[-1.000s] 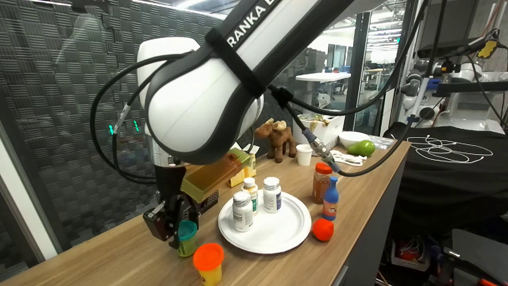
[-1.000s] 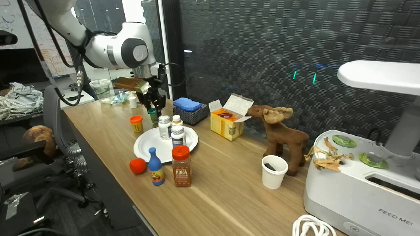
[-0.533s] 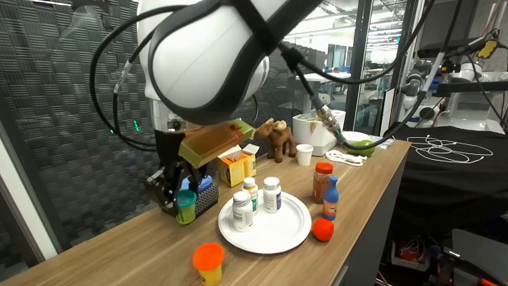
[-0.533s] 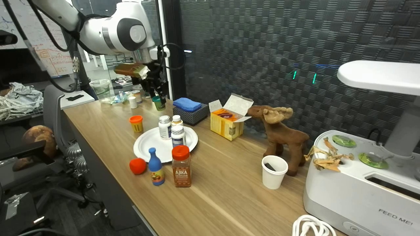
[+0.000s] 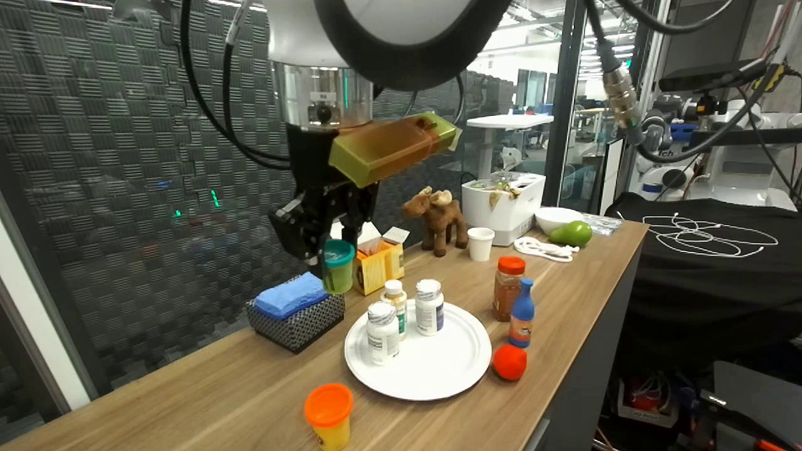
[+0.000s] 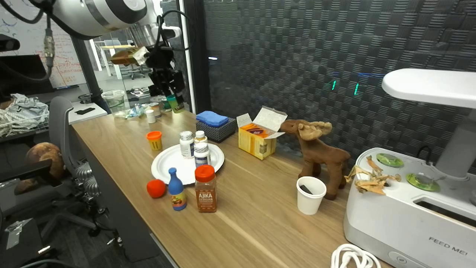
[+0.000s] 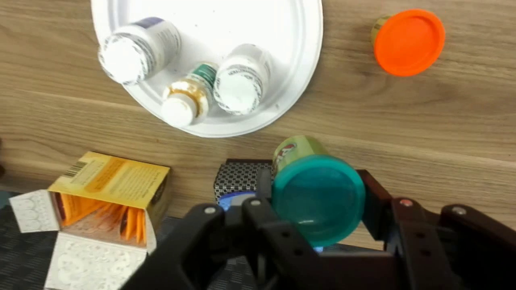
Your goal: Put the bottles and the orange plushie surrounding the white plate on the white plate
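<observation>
Gripping the green jar (image 5: 339, 268) is the end effector (image 7: 317, 193).

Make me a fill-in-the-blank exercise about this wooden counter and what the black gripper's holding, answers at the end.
1. Exactly ____ white-capped plastic bottles stand on the round white plate.
2. The black gripper holds the small green plastic tub with its teal lid facing ____.
3. The slim ____ bottle stands between the round red-orange plushie and the clear red-lidded jar.
4. The white flaps of the yellow cardboard box stand ____.
Missing words: three; up; blue; open.
</observation>
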Motion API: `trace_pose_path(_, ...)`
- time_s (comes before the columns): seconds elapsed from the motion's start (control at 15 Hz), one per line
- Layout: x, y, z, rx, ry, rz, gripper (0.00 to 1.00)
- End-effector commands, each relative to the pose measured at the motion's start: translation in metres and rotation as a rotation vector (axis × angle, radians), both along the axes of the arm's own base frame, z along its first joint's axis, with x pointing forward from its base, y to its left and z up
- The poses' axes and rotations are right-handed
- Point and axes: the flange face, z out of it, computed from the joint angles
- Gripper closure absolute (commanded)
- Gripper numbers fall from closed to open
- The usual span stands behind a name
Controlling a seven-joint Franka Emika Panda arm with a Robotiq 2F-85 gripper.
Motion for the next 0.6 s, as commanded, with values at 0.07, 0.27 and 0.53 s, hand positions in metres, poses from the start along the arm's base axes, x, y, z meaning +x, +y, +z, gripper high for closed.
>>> trace_pose_path(0.07, -0.05, -0.023, 0.022, -0.031, -0.005, -0.068, 0.72)
trace_pose_path(0.27, -0.072, -0.038, 0.022, -0.023, -0.005, -0.106, 0.72)
trace_pose_path(0.53, -0.091, -0.066, 0.002, -0.016, 0.028, -0.138, 0.72)
